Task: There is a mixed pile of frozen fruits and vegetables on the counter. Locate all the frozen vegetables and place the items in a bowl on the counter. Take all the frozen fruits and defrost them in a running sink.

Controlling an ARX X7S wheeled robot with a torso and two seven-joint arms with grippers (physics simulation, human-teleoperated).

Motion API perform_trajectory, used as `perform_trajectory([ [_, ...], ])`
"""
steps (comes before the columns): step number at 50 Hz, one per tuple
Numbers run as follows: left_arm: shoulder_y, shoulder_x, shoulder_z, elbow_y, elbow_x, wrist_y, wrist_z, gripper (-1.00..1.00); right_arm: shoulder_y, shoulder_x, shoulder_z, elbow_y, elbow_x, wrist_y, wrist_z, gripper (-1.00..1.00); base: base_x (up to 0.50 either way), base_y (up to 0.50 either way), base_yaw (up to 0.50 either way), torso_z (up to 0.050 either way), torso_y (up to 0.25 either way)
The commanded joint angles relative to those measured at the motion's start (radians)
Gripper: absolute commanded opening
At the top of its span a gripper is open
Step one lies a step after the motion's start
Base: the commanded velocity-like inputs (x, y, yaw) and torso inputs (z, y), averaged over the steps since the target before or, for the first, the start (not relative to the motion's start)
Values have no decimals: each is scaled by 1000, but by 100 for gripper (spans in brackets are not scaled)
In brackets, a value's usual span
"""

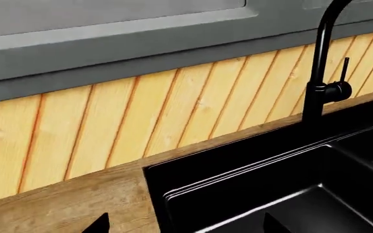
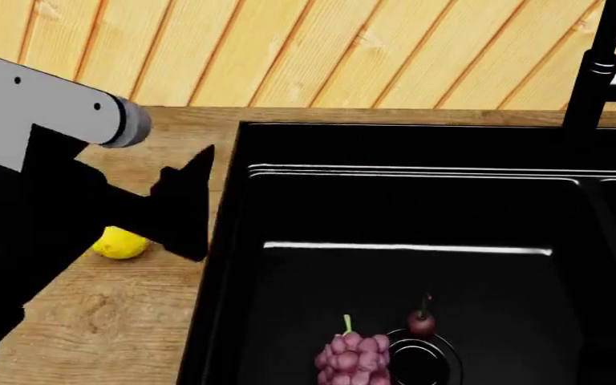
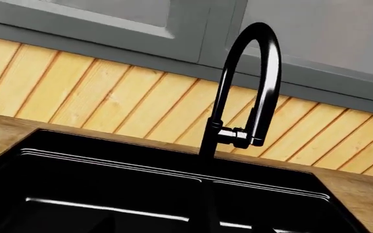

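Observation:
The yellow lemon point(image 2: 121, 243) lies on the wooden counter point(image 2: 105, 321), just left of the black sink point(image 2: 415, 208). My left gripper point(image 2: 193, 205) hovers over the counter by the sink's left rim, right beside the lemon and above it. In the left wrist view the left gripper point(image 1: 186, 226) is open and empty, with its dark fingertips point(image 1: 99, 224) wide apart. The pinkish grape bunch point(image 2: 353, 359) and the dark red cherry point(image 2: 422, 322) rest on the basin floor near the drain point(image 2: 423, 359). My right gripper point(image 3: 188, 228) shows only as faint dark tips, wide apart over the sink point(image 3: 109, 184). The frozen vegetables and the bowl are out of view.
A tall black faucet point(image 3: 248, 87) rises behind the divider between the two basins; it also stands at the right of the head view as the faucet point(image 2: 597, 72). A pale wood-plank wall point(image 2: 319, 48) backs the counter, with grey cabinets point(image 1: 109, 39) above it.

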Motion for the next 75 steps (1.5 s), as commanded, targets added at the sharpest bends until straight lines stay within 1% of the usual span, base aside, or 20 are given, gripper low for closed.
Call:
perform_trajectory([
  [1,20,-408,-74,387,-43,67,-145,100,92,-46,-91,45,-80,0,-8,100,0,0,0,0,0],
  [5,45,-510,-78,437,-36,95,-139,100,100,-50,-100,50,-86,-3,-7,100,0,0,0,0,0],
  [7,64,-586,-79,486,-26,123,-129,100,108,-57,-106,57,-88,-5,-6,100,0,0,0,0,0],
  [8,57,-593,-83,490,-36,118,-130,100,109,-59,-107,58,-89,-5,-7,100,0,0,0,0,0],
  [10,55,-651,-91,510,-51,130,-114,100,104,-94,-83,66,-72,0,-8,100,0,0,0,0,0],
  [13,65,-730,-89,530,-48,141,-91,100,86,-109,-117,53,-102,-18,-1,100,0,0,0,0,0],
  [17,82,-825,-79,552,-28,177,-64,100,62,-141,-93,40,-13,-75,97,100,0,0,0,0,0],
  [19,96,-840,-67,548,-15,200,-57,100,54,-138,-109,34,-18,-98,106,100,0,0,0,0,0],
  [22,109,-841,-56,537,10,210,-58,100,46,-139,-124,22,-37,-106,95,100,0,0,0,0,0],
  [26,101,-842,-66,532,6,209,-78,100,24,-148,-116,11,-6,-126,129,100,0,113,0,0,0],
  [34,75,-842,-97,516,-28,178,-84,100,30,-153,-114,24,-33,-113,106,100,-1,406,0,0,0],
  [44,124,-842,-53,538,12,234,-84,100,34,-155,-118,36,-50,-111,83,100,-1,500,0,0,0],
  [45,154,-842,-24,544,52,270,-87,100,34,-154,-121,35,-58,-110,75,100,-1,500,0,0,0],
  [53,168,-842,-13,560,61,280,-97,100,41,-161,-138,41,-79,-113,57,100,-1,500,0,0,0],
  [58,180,-842,-3,567,77,288,-77,100,20,-179,-128,42,-14,-137,120,100,-1,500,0,0,0],
  [67,200,-842,12,574,100,304,-63,100,-16,-185,-121,39,30,-161,151,100,-1,500,0,0,0],
  [69,205,-842,16,580,103,305,-55,100,-4,-205,-100,59,83,-166,182,100,0,250,0,0,0],
  [71,212,-842,23,583,111,319,-48,100,-80,-199,-109,73,193,-343,360,100,0,0,0,0,0],
  [72,235,-842,45,585,140,347,-41,100,-45,-221,-117,90,171,-282,313,100,0,0,0,0,0],
  [75,237,-842,46,578,132,342,-26,100,-23,-254,-156,131,187,-299,345,100,0,0,0,0,0],
])
